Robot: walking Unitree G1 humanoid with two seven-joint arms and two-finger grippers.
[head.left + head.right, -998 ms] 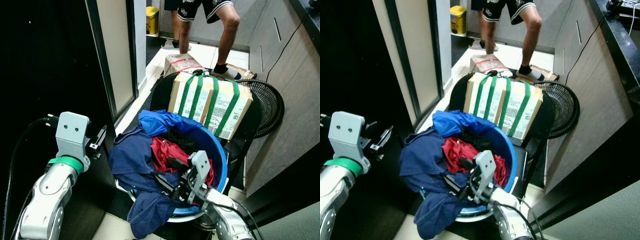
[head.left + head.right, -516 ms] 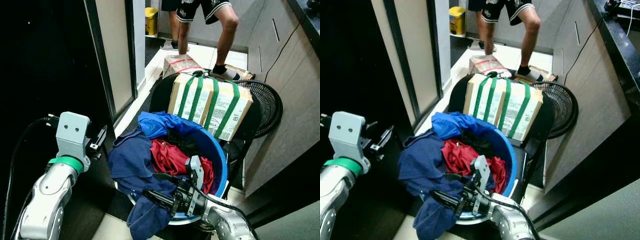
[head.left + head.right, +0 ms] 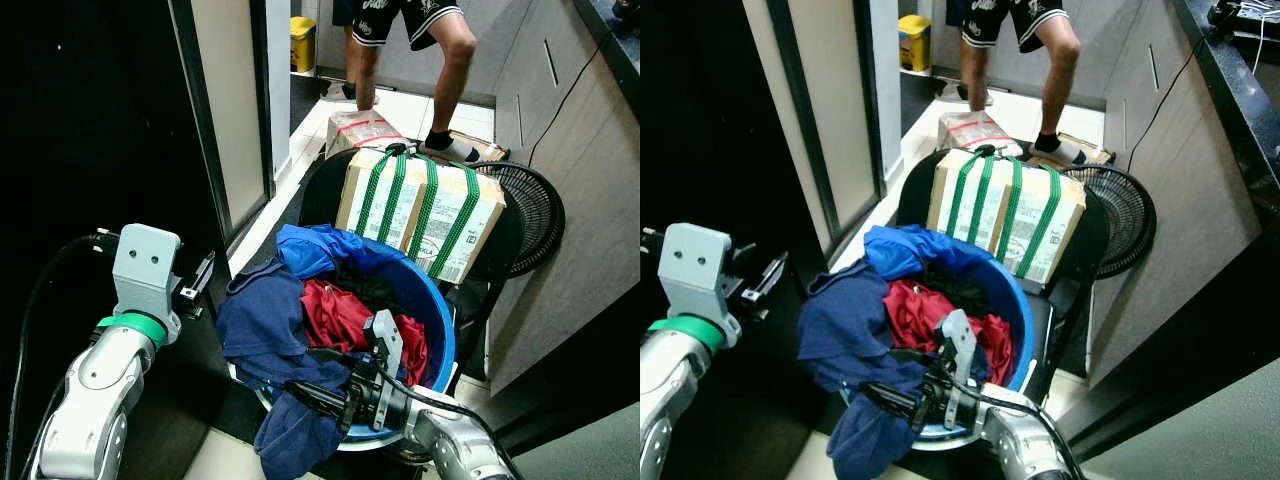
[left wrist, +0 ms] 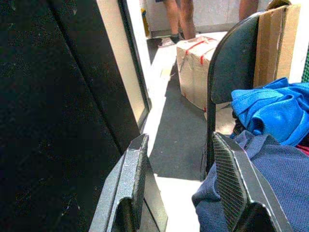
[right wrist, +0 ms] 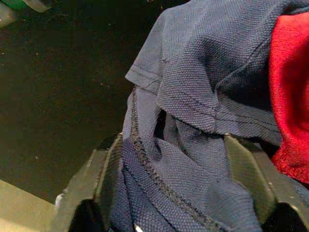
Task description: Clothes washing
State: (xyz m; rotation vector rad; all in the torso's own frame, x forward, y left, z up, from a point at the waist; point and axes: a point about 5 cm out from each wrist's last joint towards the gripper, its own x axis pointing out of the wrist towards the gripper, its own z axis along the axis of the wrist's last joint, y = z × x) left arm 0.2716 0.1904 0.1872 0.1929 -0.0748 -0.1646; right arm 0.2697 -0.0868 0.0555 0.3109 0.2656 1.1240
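Right gripper [image 3: 318, 397] lying over the blue basin [image 3: 438, 320], fingers spread around the navy shirt [image 3: 262, 322], left gripper [image 4: 181, 179] hanging apart, gripping nothing, beside the dark door [image 3: 90, 130].

Navy shirt [image 3: 262, 322] and red garment [image 3: 340, 313] fill a blue basin [image 3: 436, 318].

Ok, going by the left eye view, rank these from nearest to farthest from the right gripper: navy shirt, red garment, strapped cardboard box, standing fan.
1. Navy shirt, between the right gripper's fingers, over the basin's near rim.
2. Red garment, just beyond, inside the blue basin.
3. Strapped cardboard box, behind the basin.
4. Standing fan, beyond and right of the box.
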